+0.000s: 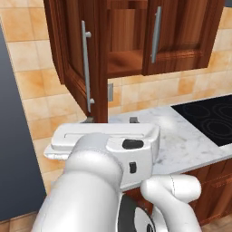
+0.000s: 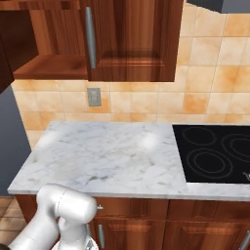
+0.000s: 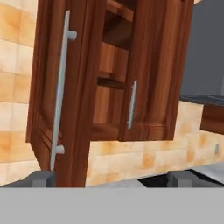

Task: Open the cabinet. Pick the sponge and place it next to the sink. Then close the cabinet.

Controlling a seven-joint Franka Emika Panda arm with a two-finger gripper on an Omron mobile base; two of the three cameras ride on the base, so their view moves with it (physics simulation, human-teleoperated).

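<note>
Dark reddish-brown wooden wall cabinet [image 1: 136,36] at 12 o'clock in the left base view: left door [image 1: 74,59] swung open edge-on, right door [image 1: 181,34] closed (grey bar handles on both). Visible shelves look bare. Two-finger gripper [image 3: 111,178] jaws wide, straddling the open door's lower edge. White marble counter [image 2: 107,156] below, glossy black stovetop [image 2: 215,154] at 3 o'clock.

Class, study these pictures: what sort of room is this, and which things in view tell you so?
A kitchen, rendered rather than real. A marble counter runs beside a glossy black stovetop with ring marks, a dark wooden wall cabinet with one door swung open hangs above, and tan tiles line the wall.
</note>
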